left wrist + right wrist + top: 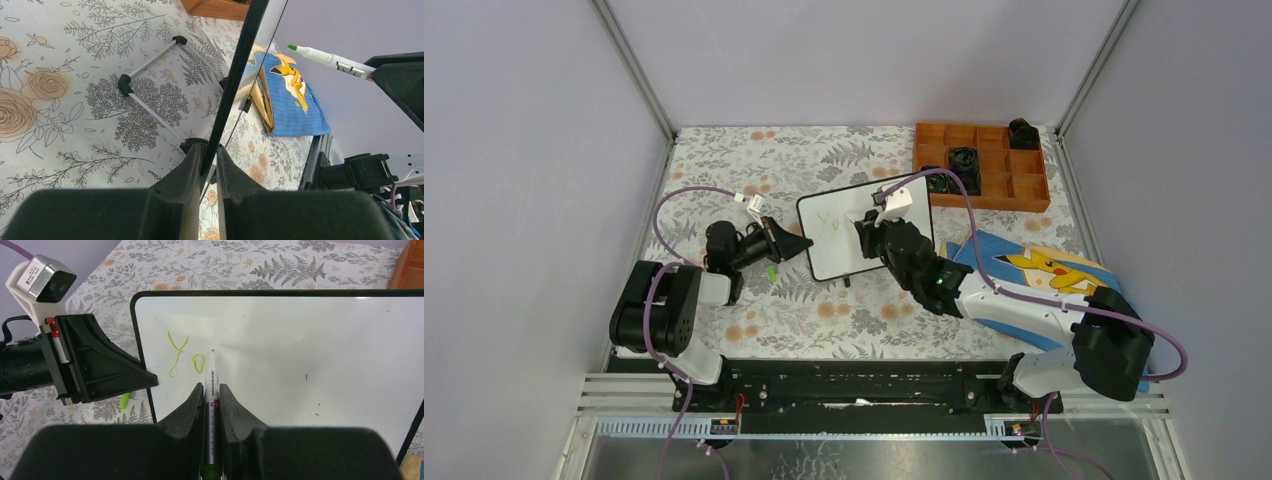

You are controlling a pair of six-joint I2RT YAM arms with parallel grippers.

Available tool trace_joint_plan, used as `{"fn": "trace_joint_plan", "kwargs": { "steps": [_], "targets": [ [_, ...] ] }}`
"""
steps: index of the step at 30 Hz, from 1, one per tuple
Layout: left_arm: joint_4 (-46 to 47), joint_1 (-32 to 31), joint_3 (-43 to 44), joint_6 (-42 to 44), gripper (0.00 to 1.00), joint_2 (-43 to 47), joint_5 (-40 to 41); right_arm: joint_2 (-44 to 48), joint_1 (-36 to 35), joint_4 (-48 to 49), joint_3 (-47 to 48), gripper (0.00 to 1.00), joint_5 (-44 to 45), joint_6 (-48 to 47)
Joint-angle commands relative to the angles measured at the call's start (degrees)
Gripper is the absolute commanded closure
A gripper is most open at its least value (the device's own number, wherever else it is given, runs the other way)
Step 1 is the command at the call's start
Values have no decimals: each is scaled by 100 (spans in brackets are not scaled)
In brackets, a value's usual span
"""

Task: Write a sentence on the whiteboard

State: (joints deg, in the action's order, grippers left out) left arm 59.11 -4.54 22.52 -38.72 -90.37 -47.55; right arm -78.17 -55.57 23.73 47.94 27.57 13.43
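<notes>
Right gripper (211, 388) is closed on a marker (212, 371), whose barrel runs out between the two fingers and whose tip hovers just off the board (310, 350), right of the green letters. Of the sentence (179, 350), only "Yo" shows, written in thin green strokes near the board's left side; the rest of the white surface is bare apart from a few tiny dark specks.

Left gripper (207, 159) pinches the board's left edge, with the thin black frame caught between its fingers (the left wrist view looks straight along that edge). The board stands propped at a tilt near the middle of the table (754, 170), which has a floral cover.

A small green cap (772, 272) lies on the table just beside the left gripper. To the board's right, a blue Pikachu cloth (1034, 265) lies partly under the right arm. Behind that, at the far right corner, is an orange tray (1030, 186) with dark objects in a few compartments; they are too small to identify.
</notes>
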Motion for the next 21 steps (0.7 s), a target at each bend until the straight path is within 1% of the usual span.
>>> {"fn": "trace_joint_plan", "kwargs": {
  "steps": [1, 12, 21],
  "targets": [
    [-282, -47, 64, 170, 97, 54, 123, -90, 55, 233, 306, 100, 164, -121],
    [-321, -61, 70, 206, 97, 80, 123, -366, 56, 274, 521, 100, 129, -139],
    [-431, -69, 104, 224, 97, 71, 132, -504, 98, 216, 442, 100, 191, -78]
  ]
}}
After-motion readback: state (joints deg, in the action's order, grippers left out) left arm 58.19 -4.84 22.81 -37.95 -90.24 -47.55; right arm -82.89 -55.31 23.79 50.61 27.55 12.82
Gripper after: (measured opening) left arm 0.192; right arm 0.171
